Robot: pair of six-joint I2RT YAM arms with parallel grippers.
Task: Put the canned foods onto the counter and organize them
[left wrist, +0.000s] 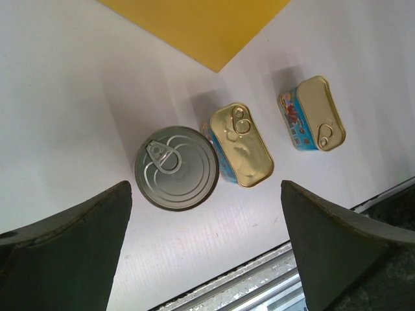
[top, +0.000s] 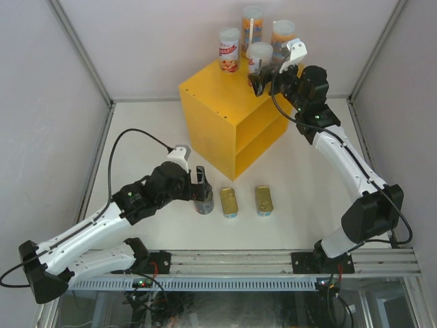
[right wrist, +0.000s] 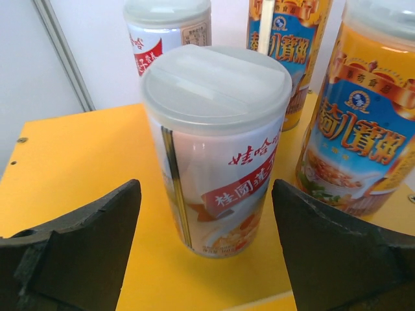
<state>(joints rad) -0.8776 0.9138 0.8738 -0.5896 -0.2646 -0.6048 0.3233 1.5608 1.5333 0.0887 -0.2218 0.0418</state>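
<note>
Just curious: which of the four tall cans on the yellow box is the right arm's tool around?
The frontmost white can with the red banner: it stands between the open fingers of the right tool. The other three stand behind it.

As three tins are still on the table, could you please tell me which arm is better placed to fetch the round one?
Left: the open left gripper hovers above the round tin, while the right gripper is far off, straddling a tall can on the yellow counter.

Four tall cans (top: pixel 229 49) upright on the yellow desk (top: pixel 210 87), upper centre! Lower centre: round tin (top: pixel 204 206) and two flat gold tins (top: pixel 229 202) lying in a row.
</note>
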